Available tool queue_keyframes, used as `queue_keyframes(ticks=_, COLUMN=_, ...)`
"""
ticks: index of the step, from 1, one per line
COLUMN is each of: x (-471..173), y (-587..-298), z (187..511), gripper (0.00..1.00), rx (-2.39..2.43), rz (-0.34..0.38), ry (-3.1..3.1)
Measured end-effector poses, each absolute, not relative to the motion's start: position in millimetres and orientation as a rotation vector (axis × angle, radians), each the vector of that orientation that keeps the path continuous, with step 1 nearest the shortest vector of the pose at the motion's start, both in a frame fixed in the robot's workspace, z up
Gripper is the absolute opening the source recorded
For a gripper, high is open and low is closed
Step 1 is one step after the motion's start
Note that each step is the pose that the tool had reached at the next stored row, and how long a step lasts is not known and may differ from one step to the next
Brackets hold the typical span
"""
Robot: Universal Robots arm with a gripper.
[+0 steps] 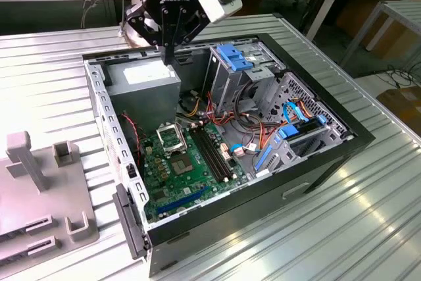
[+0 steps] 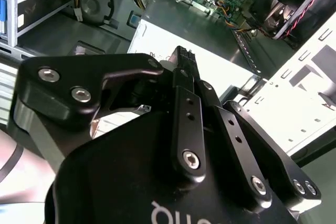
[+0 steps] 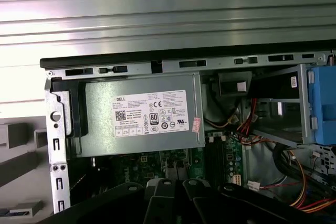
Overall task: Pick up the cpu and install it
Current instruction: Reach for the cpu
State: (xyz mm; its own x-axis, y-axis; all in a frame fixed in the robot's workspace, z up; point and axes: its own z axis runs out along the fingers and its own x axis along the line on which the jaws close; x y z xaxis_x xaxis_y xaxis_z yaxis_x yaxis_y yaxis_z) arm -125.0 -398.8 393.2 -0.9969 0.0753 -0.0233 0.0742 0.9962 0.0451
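Find the black two-fingered metal gripper (image 1: 170, 56) hanging just above the grey box-shaped metal power supply (image 1: 146, 77), pointed straight down and apart from it. Judge its fingers as drawn close together, nearly into one thin tip. As for the cpu, the small thin pale silvery square chip: impossible to place with certainty, not pinched between those tips, but elsewhere.

Near the power supply, deeper inside the open black metal computer case (image 1: 355, 139), look at the green circuit board (image 1: 187, 166) and on it the black square socket with a metal frame (image 1: 170, 137); too small to say whether filled or empty. Well apart from the power supply, outside the case on the ribbed silver metal table (image 1: 59, 64), note the grey plastic holder block with upright posts (image 1: 39, 195).

As a judgement only: no sure sign of the installing as done. With the gripper over the power supply and apart from the socket, better to count the seating of the chip as not confirmed, and the picking up as uncertain too
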Motion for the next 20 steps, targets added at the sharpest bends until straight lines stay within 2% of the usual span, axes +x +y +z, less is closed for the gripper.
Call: queue_keyframes(ticks=20, x=-137.5, y=-398.8, z=392.0, gripper=0.11, rx=0.117, rz=0.069, ry=3.116)
